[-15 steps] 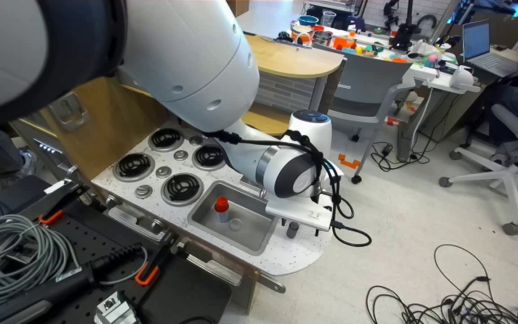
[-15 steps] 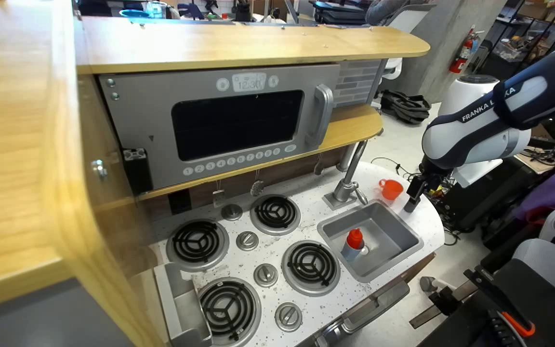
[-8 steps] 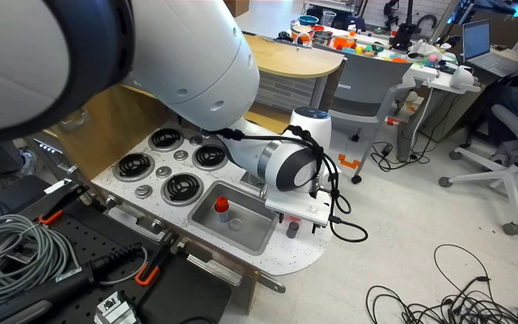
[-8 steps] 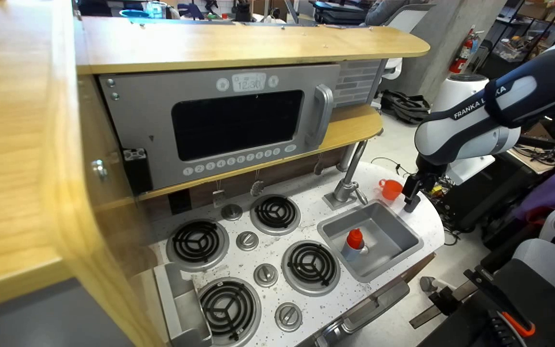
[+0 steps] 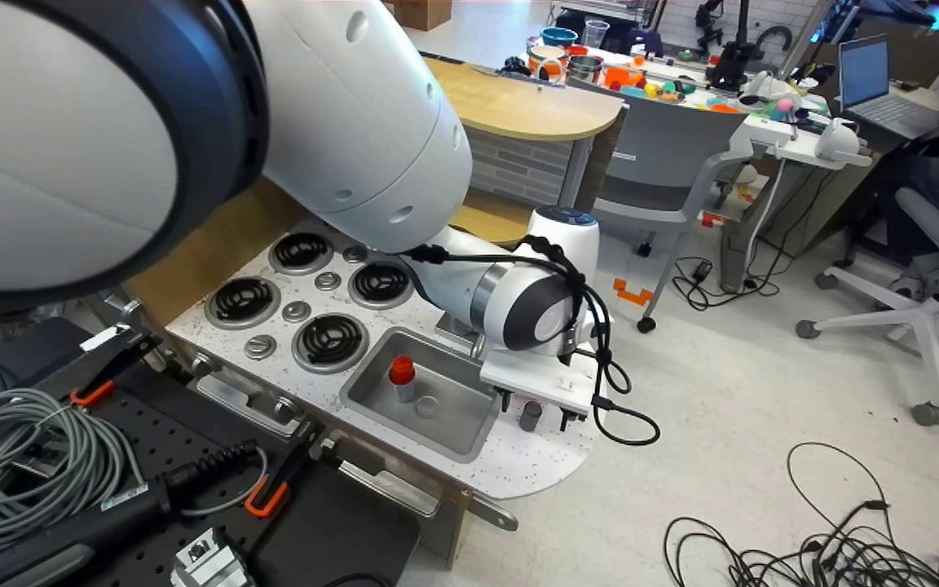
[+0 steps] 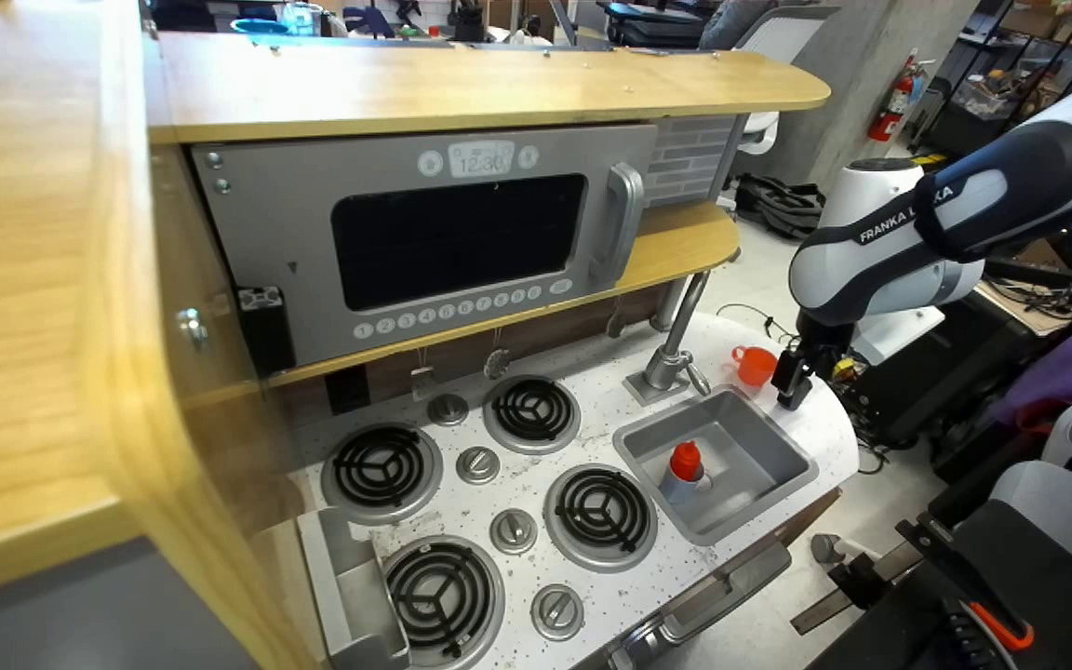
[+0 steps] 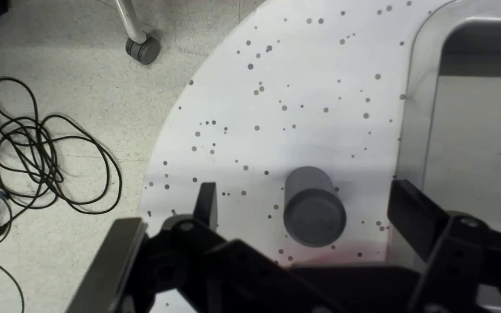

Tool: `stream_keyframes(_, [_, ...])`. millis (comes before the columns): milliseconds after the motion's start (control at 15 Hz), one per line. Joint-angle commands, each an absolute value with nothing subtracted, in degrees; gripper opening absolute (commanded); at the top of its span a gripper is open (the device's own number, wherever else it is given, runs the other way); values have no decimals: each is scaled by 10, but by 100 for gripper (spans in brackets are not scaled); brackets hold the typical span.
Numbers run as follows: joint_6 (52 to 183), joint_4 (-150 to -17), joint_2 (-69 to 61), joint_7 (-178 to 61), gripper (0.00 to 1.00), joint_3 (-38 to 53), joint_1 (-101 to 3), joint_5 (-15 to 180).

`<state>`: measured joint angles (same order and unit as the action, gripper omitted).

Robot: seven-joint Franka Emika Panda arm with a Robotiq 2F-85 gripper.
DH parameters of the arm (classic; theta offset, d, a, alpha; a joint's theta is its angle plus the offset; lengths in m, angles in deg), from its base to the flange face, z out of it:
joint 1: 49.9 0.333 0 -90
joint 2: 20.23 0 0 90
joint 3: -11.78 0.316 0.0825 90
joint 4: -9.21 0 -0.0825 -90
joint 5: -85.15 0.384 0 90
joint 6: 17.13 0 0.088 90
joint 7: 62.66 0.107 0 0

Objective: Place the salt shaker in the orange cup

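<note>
end effector (image 7: 302, 202) spread wide, gripping nothing, flanking grey shaker (image 7: 314, 211); orange cup (image 6: 756, 367) mostly hidden (in wrist view)

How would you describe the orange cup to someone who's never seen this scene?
In an exterior view, find the speckled white counter with a grey sink set into it. Past the sink's far rim, right of the faucet, sits the orange cup. Its loop handle sets it apart from both the dark grey cylinder nearby and the red-topped container in the sink.
</note>
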<state>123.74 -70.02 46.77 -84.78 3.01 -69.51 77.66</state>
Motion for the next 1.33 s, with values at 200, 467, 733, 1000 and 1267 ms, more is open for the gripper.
stream_keyframes(200, [1193, -644, 493, -850, 75, 49, -709, 783])
stream_keyframes(467, [1155, -629, 496, -847, 49, 51, -712, 789])
stream_keyframes(733, [1145, -616, 497, -845, 18, 50, -712, 793])
stream_keyframes(1000, [1176, -653, 462, -839, 8, 51, -707, 794])
stream_keyframes(1267, [1199, -685, 421, -835, 8, 63, -705, 800])
